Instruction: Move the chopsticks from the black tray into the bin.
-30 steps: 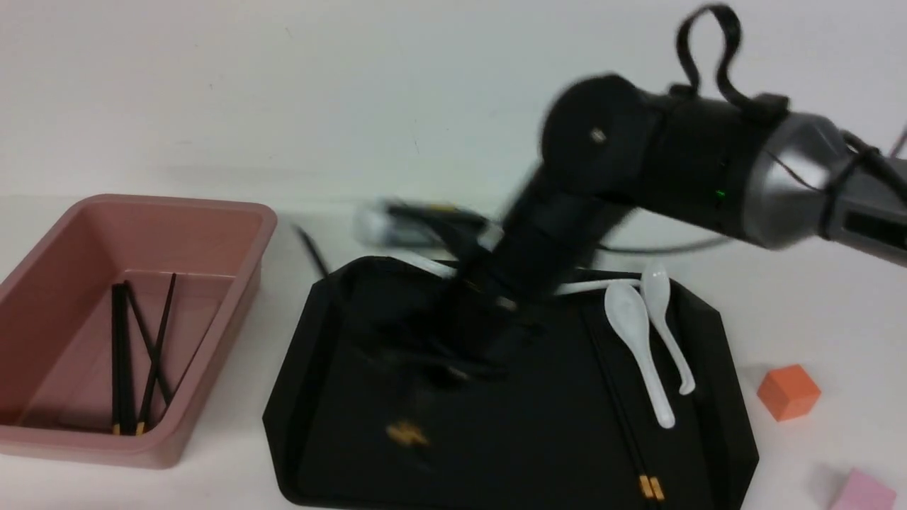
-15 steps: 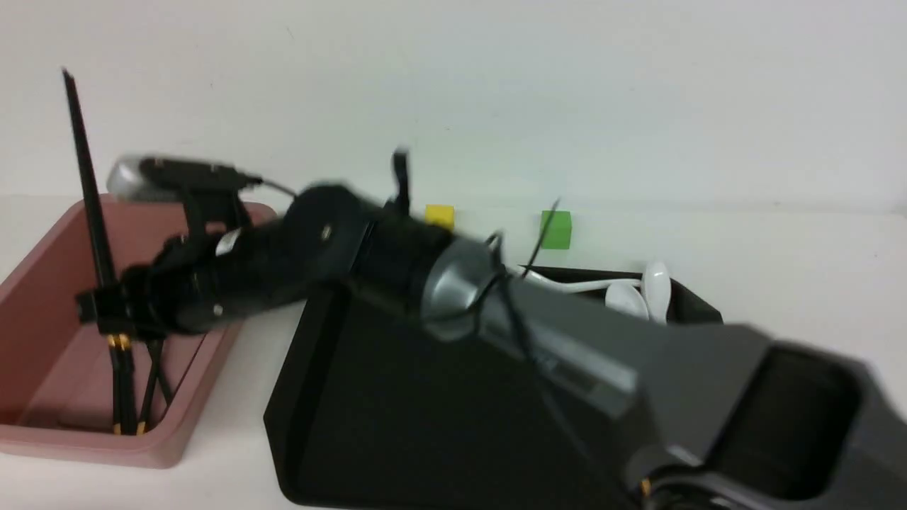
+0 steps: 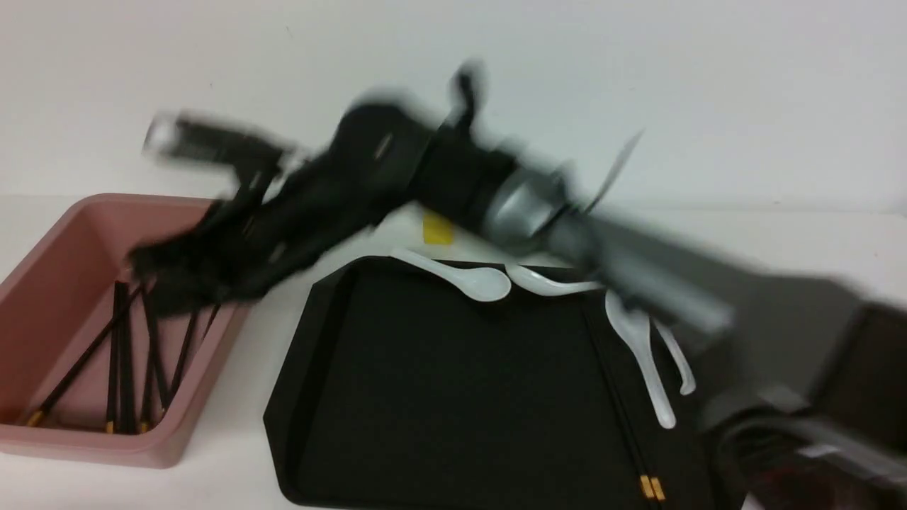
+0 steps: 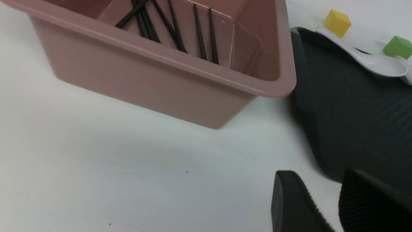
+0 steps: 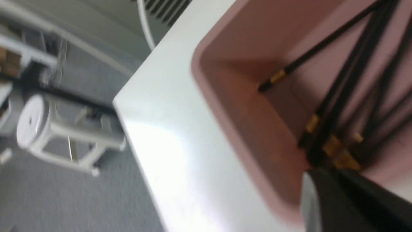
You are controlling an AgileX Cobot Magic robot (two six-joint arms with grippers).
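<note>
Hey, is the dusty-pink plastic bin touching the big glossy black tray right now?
Apart. The front view shows a strip of bare white table running between the dusty-pink plastic bin and the left rim of the glossy black tray.

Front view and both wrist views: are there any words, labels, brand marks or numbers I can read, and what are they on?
No readable text in any view.
The bin, black tray, white spoons, yellow cube and green cube show no marks.
The chopsticks carry only gold bands, with no characters.
The right arm is motion-blurred, so any marking on it cannot be read.
</note>
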